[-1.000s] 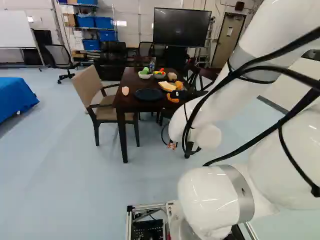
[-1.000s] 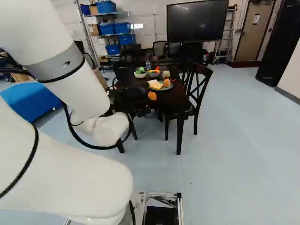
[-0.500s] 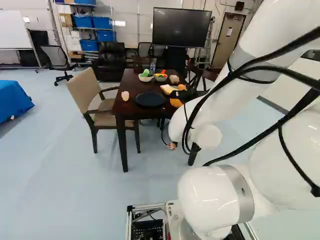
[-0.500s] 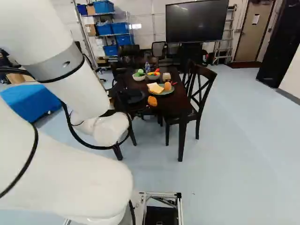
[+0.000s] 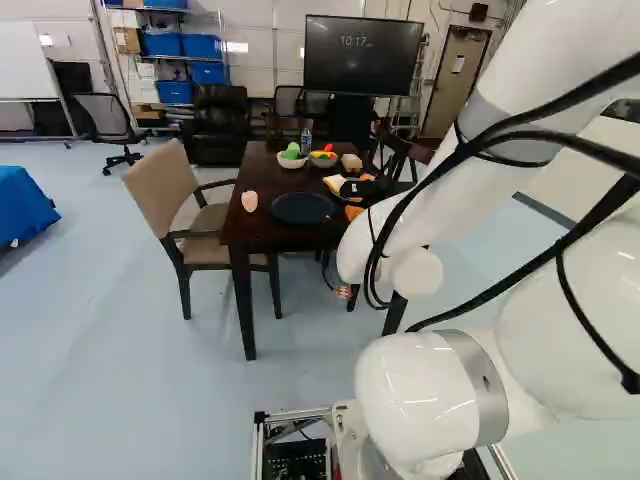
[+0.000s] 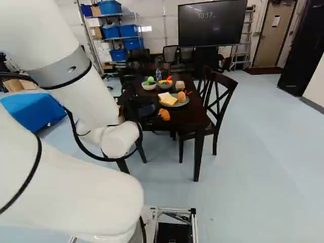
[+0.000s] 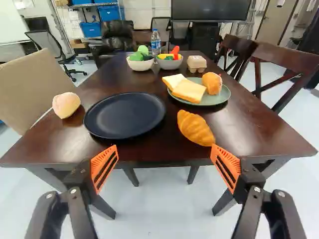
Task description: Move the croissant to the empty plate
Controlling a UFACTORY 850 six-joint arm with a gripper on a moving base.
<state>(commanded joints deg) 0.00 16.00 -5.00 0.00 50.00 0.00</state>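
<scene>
While the two fingers (image 7: 104,169) are being held wide apart, gripping nothing, one croissant (image 7: 195,128) is being borne by the surface (image 7: 249,129) ahead of them, beside one dark empty plate (image 7: 124,115). Two bread slices (image 7: 189,91) and one round roll (image 7: 213,83) are being held on one green plate (image 7: 222,94), while one pale roll (image 7: 66,105), two bowls (image 7: 141,64) and one bottle (image 7: 155,43) are being supported elsewhere.

Both base views face the table (image 7: 249,127) from behind the arm (image 5: 415,395), the wrist view from nearer.
</scene>
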